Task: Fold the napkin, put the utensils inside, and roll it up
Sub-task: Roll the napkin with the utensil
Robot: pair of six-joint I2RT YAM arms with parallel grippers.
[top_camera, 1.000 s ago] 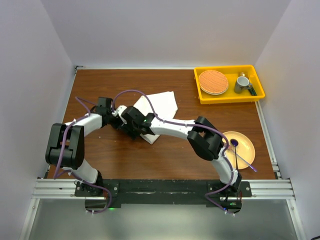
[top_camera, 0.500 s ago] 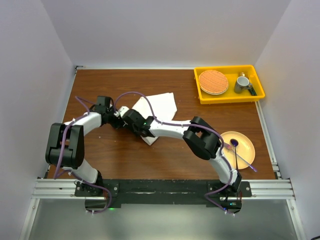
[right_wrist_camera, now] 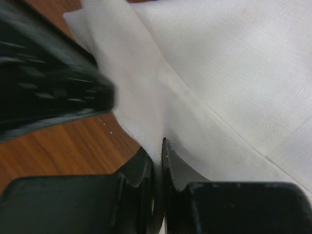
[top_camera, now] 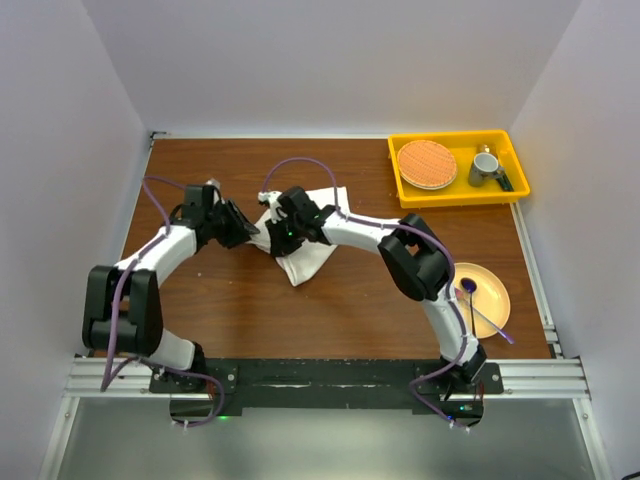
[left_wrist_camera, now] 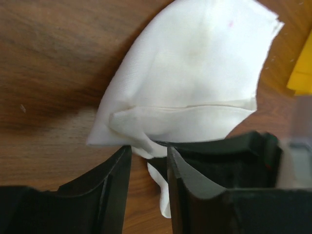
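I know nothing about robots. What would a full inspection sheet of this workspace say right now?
Surface: brown wooden table, bare wood between items.
Job's things: napkin, off-white, partly folded and rumpled, mid-table; gold fork, not seen.
Clutter: yellow tray holding a woven round mat and a cup; yellow plate with a purple-ended utensil.
Grippers: left gripper, fingers apart at the napkin's edge; right gripper, fingers pinched on a napkin fold.
Cables: purple cables looping along both arms.
Surroundings: white walls; metal rail at the near edge.
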